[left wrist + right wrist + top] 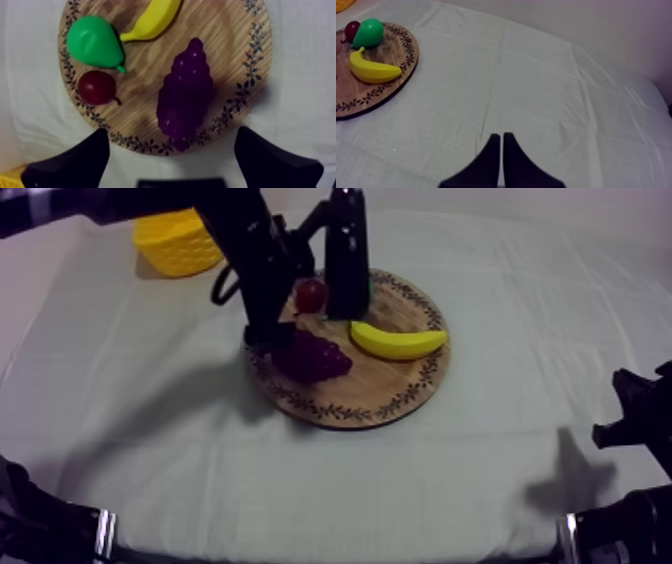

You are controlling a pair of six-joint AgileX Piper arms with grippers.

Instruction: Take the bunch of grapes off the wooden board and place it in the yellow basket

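Over the round wooden board (385, 388) on the cloth-covered tabletop (150, 448): left hand (272, 338) released, its two black fingers (70, 162) spread wide, nothing clasped between them. Left arm (240, 238) slanting in from the upper left of the overhead view, ending at the board's left edge, just beside the bunch of grapes (312, 356). Grapes lying flat on the board, dark purple, in its left and nearer part, close to the patterned rim. Through the left wrist camera, the same bunch (185, 90) stretched lengthwise in the gap ahead of the spread fingers, one end reaching the rim's leaf pattern; contact with either finger impossible to tell.

Sharing the board (225, 55): a banana (398, 340) to the right of the grapes, a small red fruit (311, 294) behind them and apart from them, and a green pear (95, 41) just beside the red fruit, next to the banana's tip. Yellow basket (178, 240) upright on the cloth toward the far left, well apart from the board.

At the tabletop's right side, low in the overhead view, right arm (640, 423) at rest. Right hand (501, 136) clenched on nothing, fingers pressed together in a narrow wedge above bare cloth, with the board's edge, banana, pear and red fruit well off to one side.
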